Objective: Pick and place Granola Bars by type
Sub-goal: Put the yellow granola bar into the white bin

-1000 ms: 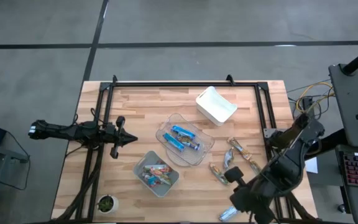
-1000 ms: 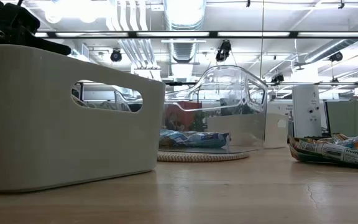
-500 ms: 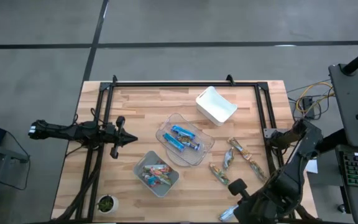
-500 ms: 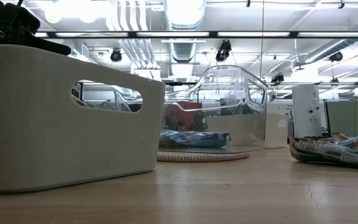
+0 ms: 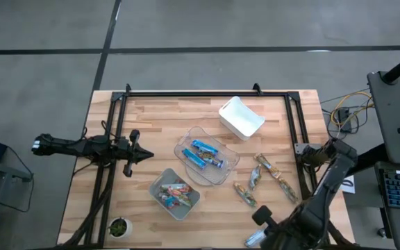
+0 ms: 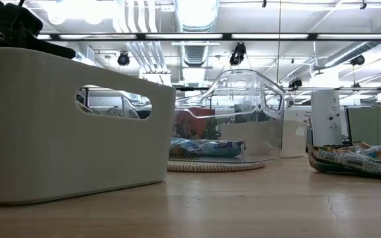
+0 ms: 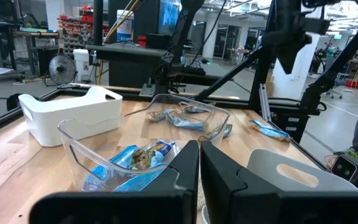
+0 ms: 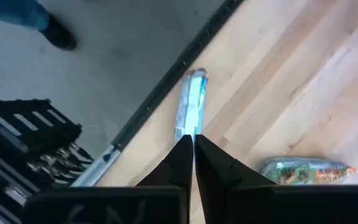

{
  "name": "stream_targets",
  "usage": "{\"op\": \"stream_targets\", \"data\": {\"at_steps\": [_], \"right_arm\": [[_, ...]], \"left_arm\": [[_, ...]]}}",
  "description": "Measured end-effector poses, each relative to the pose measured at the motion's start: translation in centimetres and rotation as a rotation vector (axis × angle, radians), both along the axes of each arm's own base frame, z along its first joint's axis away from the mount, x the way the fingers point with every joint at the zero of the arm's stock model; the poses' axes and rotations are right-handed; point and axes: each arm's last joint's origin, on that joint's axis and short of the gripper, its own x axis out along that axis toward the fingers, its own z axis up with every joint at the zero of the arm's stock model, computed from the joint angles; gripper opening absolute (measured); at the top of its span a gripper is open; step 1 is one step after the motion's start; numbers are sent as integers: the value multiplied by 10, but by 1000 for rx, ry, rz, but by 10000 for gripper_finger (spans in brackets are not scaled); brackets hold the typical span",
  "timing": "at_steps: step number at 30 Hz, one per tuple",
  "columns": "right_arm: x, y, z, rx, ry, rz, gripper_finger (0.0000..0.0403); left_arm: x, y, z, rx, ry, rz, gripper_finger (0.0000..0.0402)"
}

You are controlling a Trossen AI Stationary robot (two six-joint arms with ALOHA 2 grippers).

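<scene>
On the wooden counter (image 5: pixel 151 125), a white bin (image 5: pixel 242 117) sits near the far edge. A clear bin (image 5: pixel 205 155) at the centre holds blue-wrapped granola bars (image 5: pixel 203 153). A grey bin (image 5: pixel 175 194) nearer the front holds red and orange bars (image 5: pixel 175 194). Greenish-brown bars (image 5: pixel 259 180) lie loose to the right. One blue bar (image 5: pixel 253 239) lies at the front right edge, beside the right end effector (image 5: pixel 264 217). The left end effector (image 5: pixel 144 155) rests at the counter's left side, pointing inward.

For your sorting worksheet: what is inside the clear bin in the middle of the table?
The clear bin holds blue-wrapped granola bars, about three lying side by side. Any bar hidden beneath them cannot be told.
</scene>
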Motion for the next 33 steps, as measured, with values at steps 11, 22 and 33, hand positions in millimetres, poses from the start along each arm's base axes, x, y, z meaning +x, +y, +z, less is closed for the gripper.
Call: {"op": "stream_targets", "data": {"at_steps": [11, 22, 33], "right_arm": [[-1, -2, -42, -65, 47, -18, 9], [1, 1, -71, -24, 39, -80, 8], [2, 3, -100, -11, 61, -73, 8]], "left_arm": [[0, 0, 0, 0, 0, 0, 0], [0, 0, 0, 0, 0, 0, 0], [0, 0, 0, 0, 0, 0, 0]]}}
